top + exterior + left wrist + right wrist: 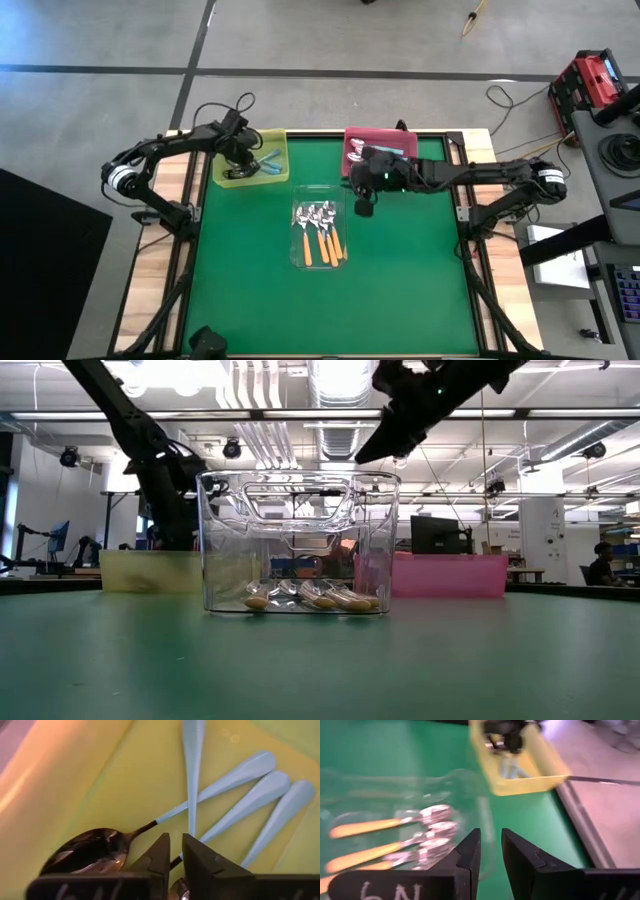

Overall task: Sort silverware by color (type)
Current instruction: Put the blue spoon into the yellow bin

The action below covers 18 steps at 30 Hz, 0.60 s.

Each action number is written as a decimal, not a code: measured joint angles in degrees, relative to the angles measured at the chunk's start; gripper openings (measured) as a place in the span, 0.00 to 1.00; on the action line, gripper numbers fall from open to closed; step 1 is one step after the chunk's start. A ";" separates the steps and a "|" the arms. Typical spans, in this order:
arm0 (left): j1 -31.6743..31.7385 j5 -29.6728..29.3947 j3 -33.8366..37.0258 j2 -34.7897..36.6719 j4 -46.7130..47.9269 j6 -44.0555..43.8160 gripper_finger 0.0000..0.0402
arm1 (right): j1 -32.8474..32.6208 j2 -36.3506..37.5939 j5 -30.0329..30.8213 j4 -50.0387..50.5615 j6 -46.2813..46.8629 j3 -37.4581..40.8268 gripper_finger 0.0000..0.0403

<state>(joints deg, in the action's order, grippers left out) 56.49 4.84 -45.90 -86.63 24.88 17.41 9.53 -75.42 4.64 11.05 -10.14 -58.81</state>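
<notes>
Right gripper (363, 205): hovers just beside the clear tray's (298, 262) far right corner, above the green table (400, 290), raised clear of the tray wall in the low view; jaws nearly together with a thin gap, pinching nothing.
Orange spoons (322, 240): lie in the clear tray, side by side, silver bowls toward the far end, handles toward the near edge.
Key relation: orange spoons lie ahead of and below the right jaws, slightly to one side; long axes run across the jaw line in the right wrist view; right arm clearly the nearer one.
Left gripper (173, 852): low inside the yellow tray (282, 160) at the far left; jaws close together, narrow slit between them, closing on a blue spoon's neck.
Blue spoons (235, 805): rest on the yellow tray's floor at the left fingertips; several lie roughly parallel, one crossing them.
Pink tray (352, 135): far side of the table, under the right arm; contents unclear.
Writing: pale marks on both grippers' finger bases in the wrist views, cropped, not legible; no brand readable.
</notes>
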 joint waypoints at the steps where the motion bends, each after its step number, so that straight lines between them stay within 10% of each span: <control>1: -0.09 -0.87 -0.23 0.00 0.19 -0.18 0.06 | 1.17 0.00 0.02 -0.28 -0.02 0.00 0.17; 18: -4.46 -6.96 -5.93 -0.04 11.65 11.94 0.00 | 9.27 1.20 -0.12 -1.41 -2.82 -0.25 0.17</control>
<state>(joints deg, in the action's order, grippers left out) 52.03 -2.13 -51.83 -86.67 36.53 29.35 18.80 -74.22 4.52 9.64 -12.96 -59.05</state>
